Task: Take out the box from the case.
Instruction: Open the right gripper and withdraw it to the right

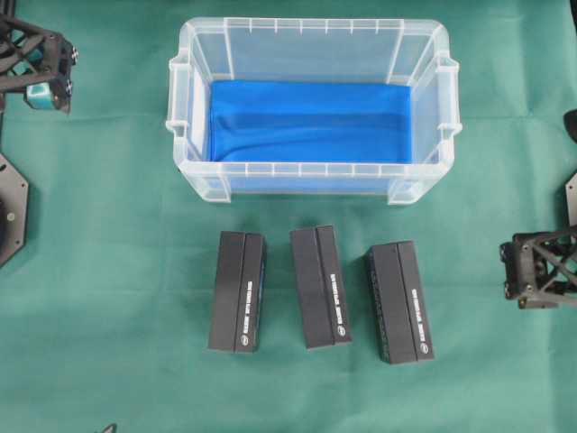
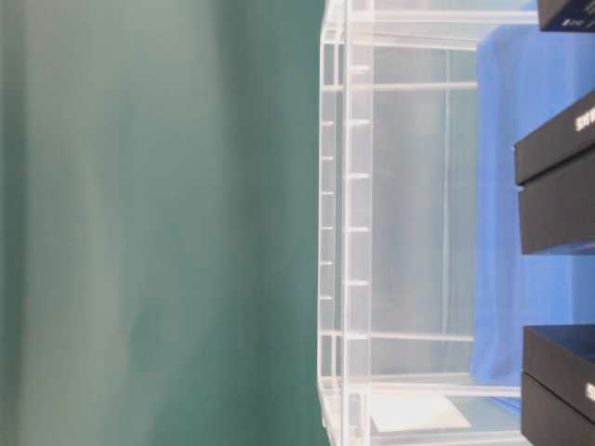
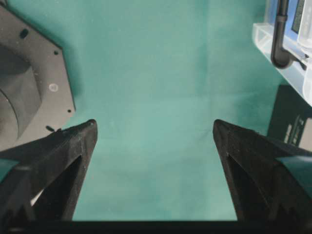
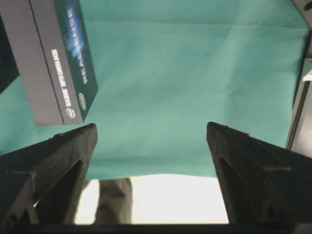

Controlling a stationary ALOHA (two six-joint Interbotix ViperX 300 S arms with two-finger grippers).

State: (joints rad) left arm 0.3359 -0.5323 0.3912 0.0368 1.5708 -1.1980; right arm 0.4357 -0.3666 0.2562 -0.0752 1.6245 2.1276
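The case (image 1: 311, 169), a clear plastic bin, stands at the back middle of the table and holds only a blue cloth (image 1: 311, 122). Three black boxes lie flat on the green table in front of it: left (image 1: 238, 290), middle (image 1: 320, 286) and right (image 1: 399, 301). My left gripper (image 3: 155, 127) hovers open over bare green cloth at the far left (image 1: 61, 70), apart from the case. My right gripper (image 4: 152, 127) is open at the right edge (image 1: 510, 271), near the table's edge, with the right box (image 4: 53, 58) ahead and to its left. Neither gripper holds anything.
The left arm's black base plate (image 3: 29, 87) lies beside the left gripper. A corner of the case (image 3: 275, 41) and one black box (image 3: 292, 122) show at the right of the left wrist view. The table-level view shows the case wall (image 2: 344, 232) with boxes (image 2: 558, 186) before it.
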